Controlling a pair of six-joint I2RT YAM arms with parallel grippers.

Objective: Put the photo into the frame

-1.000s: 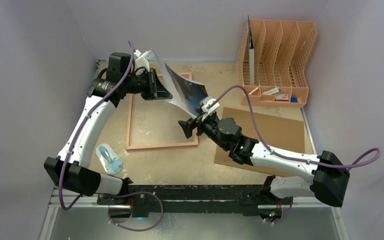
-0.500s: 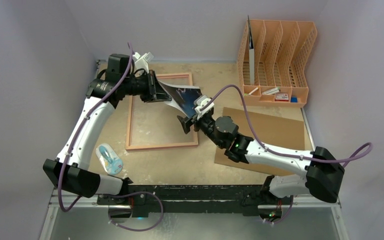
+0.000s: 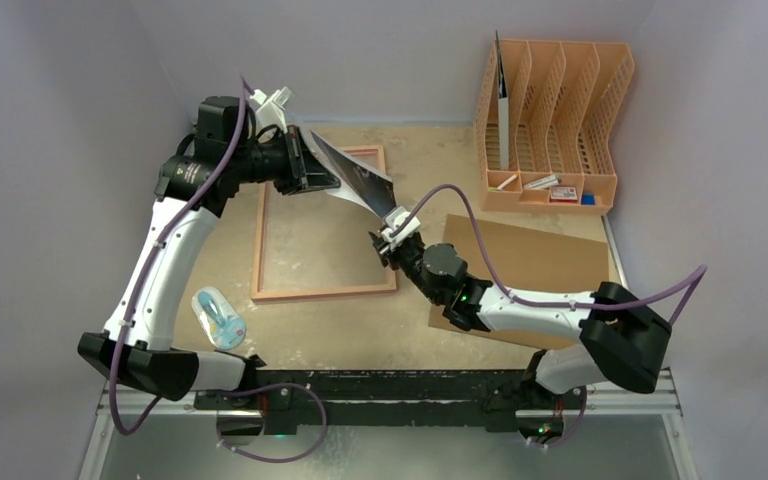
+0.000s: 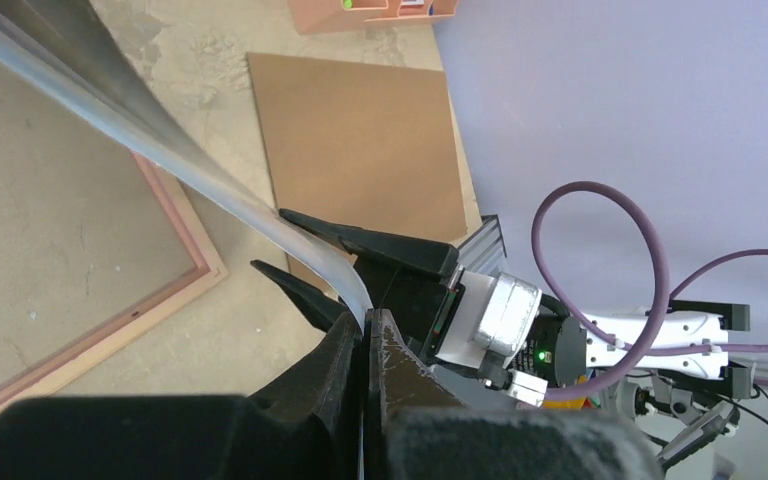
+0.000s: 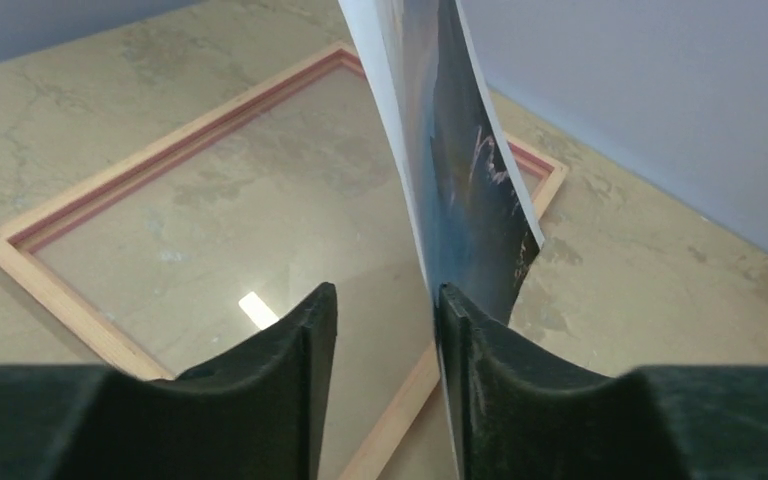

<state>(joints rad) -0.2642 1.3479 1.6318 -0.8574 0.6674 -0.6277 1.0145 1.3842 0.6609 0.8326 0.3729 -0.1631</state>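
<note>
left hand (image 3: 312, 172) clamped on the big blue-sea paper photo (image 3: 355, 180); it hangs tilted above the pink-edged wooden picture frame (image 3: 259, 250) flat on the desk (image 3: 430, 160) | right hand (image 3: 387, 238) just moved in; jaws narrowing around its lower corner, not pinched yet | two-handed lowering looks close

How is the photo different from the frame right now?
The photo is up in the air, standing on edge and bent; the frame lies flat on the table. The photo is pinched by the left pincer; nothing grips the frame. The photo is paper with a dark blue picture; the frame is pinkish wood around a see-through middle. Both are rectangles.
</note>
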